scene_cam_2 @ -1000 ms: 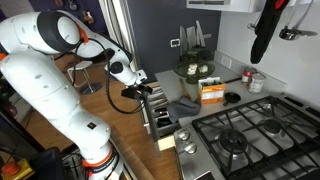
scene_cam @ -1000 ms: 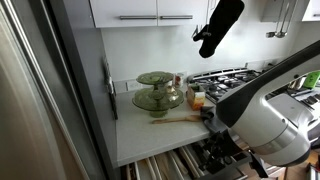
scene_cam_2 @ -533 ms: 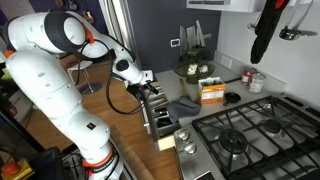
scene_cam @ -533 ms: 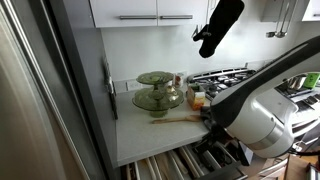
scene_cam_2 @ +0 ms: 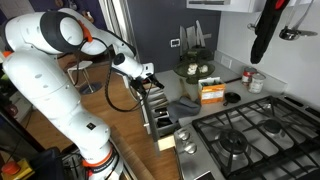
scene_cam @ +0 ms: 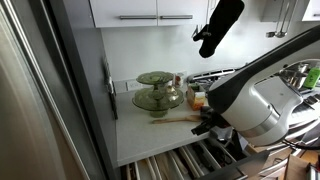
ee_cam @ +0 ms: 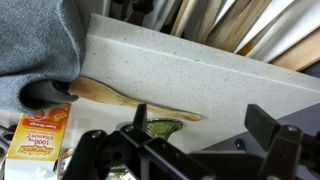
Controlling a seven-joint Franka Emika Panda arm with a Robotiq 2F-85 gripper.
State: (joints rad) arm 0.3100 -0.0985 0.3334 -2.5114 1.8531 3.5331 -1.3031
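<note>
- The wooden spatula [ee_cam: 128, 100] lies flat on the counter [ee_cam: 215, 72], close to its front edge and running roughly along it. It probably sits there because that bare strip is the only free spot long enough for it.
- One end of the spatula tucks in beside a crumpled grey cloth [ee_cam: 40, 50]. An orange box [ee_cam: 35, 135] stands just behind that, further in from the edge.
- A green glass stand [scene_cam: 157, 92] sits back toward the wall in an exterior view, right beside the spatula, where it is at risk of a knock.
- The gripper [ee_cam: 185, 142] hangs in front of the counter's front edge and faces in toward the spatula, the thing nearest to it.
- Its jaws stand spread as wide as they go, holding nothing and touching nothing. I would say it is held wide so that a flat handle could fit between them.
- In an exterior view the gripper [scene_cam_2: 150, 78] hovers over a pulled-out drawer [scene_cam_2: 158, 112] full of utensils, below the counter's edge.
- The gas hob [scene_cam_2: 250, 135] takes up the counter's far end.
</note>
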